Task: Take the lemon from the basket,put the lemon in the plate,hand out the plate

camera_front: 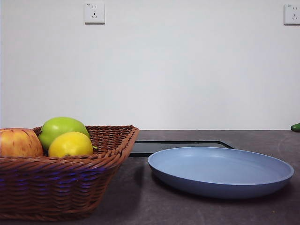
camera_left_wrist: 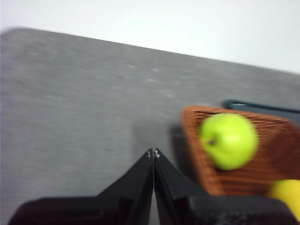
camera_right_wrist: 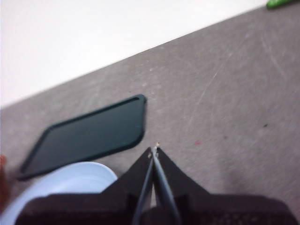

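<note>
Front view: basket (camera_front: 65, 187) at the near left of the table (camera_front: 140, 206), holding three fruits, namely the lemon (camera_front: 70, 145) at the front, a green apple (camera_front: 62, 129) behind it and touching it, and a red-yellow apple (camera_front: 18, 143) at the left edge. The plate (camera_front: 220, 171) stands just beside the basket on the right and holds nothing; a flat black tray (camera_front: 180, 146) lies behind it, also bare. A small green thing (camera_front: 296, 127) shows at the far right edge, too little of it to name. No arm in this view. Left wrist view (blurred): left gripper (camera_left_wrist: 153, 152) above bare table beside the basket's corner, jaws pressed together, holding nothing; green apple and a slice of the lemon (camera_left_wrist: 287, 197) visible in the basket. Right wrist view: right gripper (camera_right_wrist: 153, 150) above bare table near the tray's corner and the plate's rim (camera_right_wrist: 70, 180), jaws together, holding nothing. Status, as judged: no step done; lemon not yet taken from the basket, placing it on the plate and handing the plate out both remain.
</note>
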Robot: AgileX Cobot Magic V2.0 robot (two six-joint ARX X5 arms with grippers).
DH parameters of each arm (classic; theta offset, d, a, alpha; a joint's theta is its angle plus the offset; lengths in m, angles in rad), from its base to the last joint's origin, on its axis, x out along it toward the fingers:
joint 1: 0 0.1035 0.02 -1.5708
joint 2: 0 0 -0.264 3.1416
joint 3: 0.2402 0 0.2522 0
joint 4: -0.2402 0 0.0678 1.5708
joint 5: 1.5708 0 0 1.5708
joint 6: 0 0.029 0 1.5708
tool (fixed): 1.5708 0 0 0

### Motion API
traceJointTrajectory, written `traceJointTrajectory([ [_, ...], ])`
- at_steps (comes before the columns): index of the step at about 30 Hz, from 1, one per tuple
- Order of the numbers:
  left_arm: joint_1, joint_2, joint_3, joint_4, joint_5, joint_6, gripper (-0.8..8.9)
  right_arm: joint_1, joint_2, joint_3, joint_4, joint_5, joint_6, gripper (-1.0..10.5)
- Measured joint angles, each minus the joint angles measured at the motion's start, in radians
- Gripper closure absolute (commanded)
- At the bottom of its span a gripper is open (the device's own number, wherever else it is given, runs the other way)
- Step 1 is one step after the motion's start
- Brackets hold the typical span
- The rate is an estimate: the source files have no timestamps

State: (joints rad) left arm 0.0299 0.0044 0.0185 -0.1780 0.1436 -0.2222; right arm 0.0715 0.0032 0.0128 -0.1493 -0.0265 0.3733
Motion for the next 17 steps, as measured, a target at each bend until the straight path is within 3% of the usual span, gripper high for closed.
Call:
traceJointTrajectory([
  [6, 0.0, 0.0, 0.0, 0.007, 0.138, -0.135, 8.06, 0.0, 0.0, 0.005, -0.019, -0.051, 0.084, 9.4],
  [11, 0.0, 0.013, 0.047, -0.056, 0.14, -0.191, 8.06, 0.0, 0.025, 0.05, -0.095, -0.053, 0.118, 9.4],
  [17, 0.0, 0.11, 0.188, -0.084, 0.141, -0.199, 8.06, 0.0, 0.129, 0.166, -0.123, -0.053, 0.116, 9.4],
])
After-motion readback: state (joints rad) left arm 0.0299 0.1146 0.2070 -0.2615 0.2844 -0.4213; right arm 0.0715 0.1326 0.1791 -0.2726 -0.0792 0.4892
